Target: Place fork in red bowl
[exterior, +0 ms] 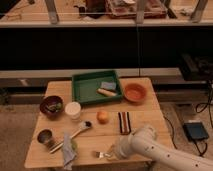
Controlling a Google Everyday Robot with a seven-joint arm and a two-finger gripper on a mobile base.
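The fork point(101, 154) is a small silver one lying near the table's front edge, tines pointing left. My gripper point(115, 152) comes in low from the right on a white arm and meets the fork's handle end, with the fingers shut on it. The fork still rests on the wood. The red bowl point(135, 92) is shallow and orange-red. It stands at the back right of the table, right of the green tray, well away from the gripper.
A green tray point(89, 79) at the back holds a blue sponge point(107, 85) and a pale stick. A dark bowl point(51, 106), white cup point(73, 109), orange fruit point(102, 116), striped dark packet point(124, 122), long utensil point(77, 131), metal cup point(45, 136) and cloth point(67, 147) fill the table.
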